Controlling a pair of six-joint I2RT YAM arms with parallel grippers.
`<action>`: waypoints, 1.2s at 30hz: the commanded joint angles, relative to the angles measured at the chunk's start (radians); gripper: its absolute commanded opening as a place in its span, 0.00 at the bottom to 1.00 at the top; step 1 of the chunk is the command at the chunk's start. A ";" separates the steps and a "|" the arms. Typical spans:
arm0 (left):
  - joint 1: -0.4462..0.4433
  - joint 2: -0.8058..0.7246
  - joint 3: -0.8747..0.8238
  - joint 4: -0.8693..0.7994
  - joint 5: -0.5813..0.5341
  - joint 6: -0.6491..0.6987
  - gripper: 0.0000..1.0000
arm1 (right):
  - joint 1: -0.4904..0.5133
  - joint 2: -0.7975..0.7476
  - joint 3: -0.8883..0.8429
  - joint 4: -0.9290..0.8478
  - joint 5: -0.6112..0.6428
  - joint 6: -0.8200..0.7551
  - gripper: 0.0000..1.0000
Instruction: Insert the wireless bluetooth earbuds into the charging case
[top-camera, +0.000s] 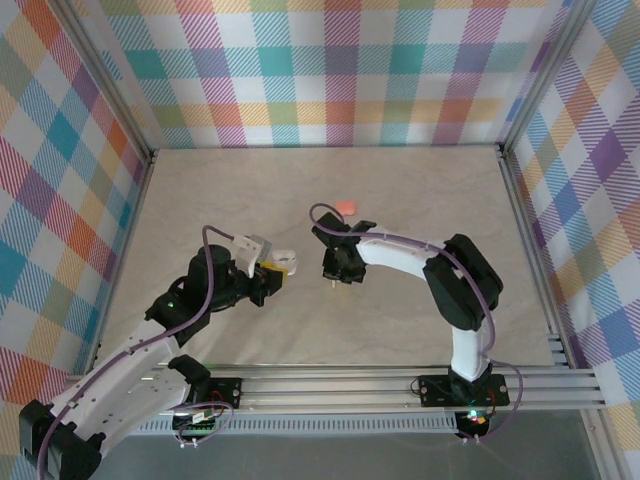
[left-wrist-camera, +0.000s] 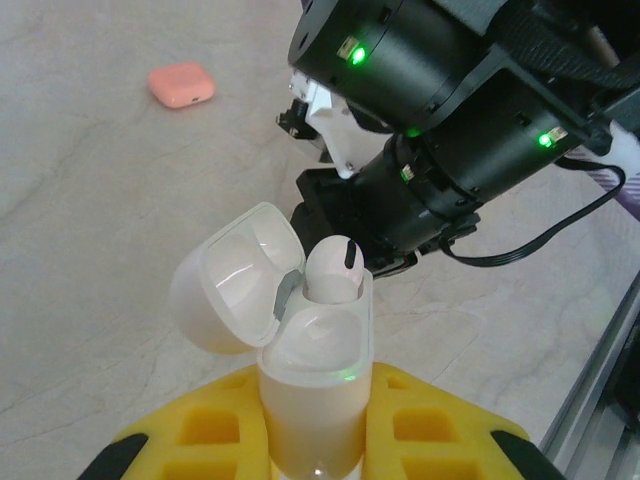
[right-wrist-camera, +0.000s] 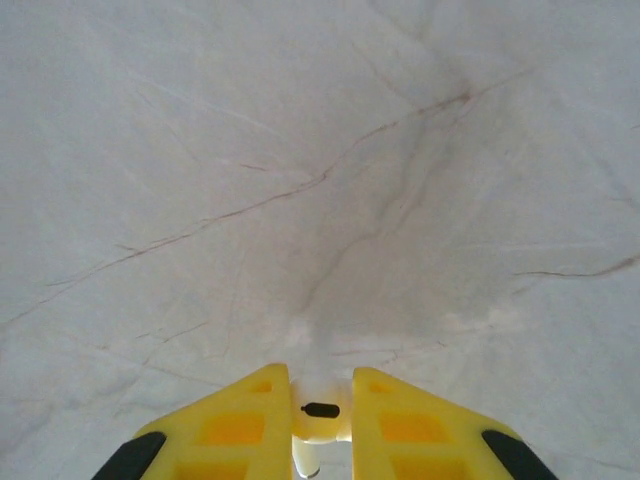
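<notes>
Left gripper (left-wrist-camera: 315, 445) is clamping the white charging case (left-wrist-camera: 315, 385) upright, lid (left-wrist-camera: 235, 275) standing open, one white earbud (left-wrist-camera: 330, 268) sitting inside. Right gripper (right-wrist-camera: 320, 388) is pinching a second earbud (right-wrist-camera: 318, 422) over the table (right-wrist-camera: 320, 150). Pink case (top-camera: 345, 207) is lying beyond.

The table (top-camera: 400, 180) is being lit brightly and evenly from overhead; only faint, soft shadows are being cast on it. Wrist-view foregrounds are being rendered slightly blurred.

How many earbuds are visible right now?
2. One white earbud sits in the open white case; the other earbud is held in the right end effector. More may be hidden inside the closed pink case.
</notes>
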 joint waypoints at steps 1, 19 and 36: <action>0.010 -0.027 -0.015 0.025 0.039 0.047 0.00 | 0.003 -0.109 0.017 -0.042 0.080 -0.066 0.14; 0.010 0.029 0.016 0.260 0.207 0.166 0.00 | 0.051 -0.600 -0.057 0.187 0.131 -0.413 0.08; -0.027 0.201 0.052 0.549 0.101 0.110 0.00 | 0.147 -0.662 -0.125 0.453 0.154 -0.459 0.06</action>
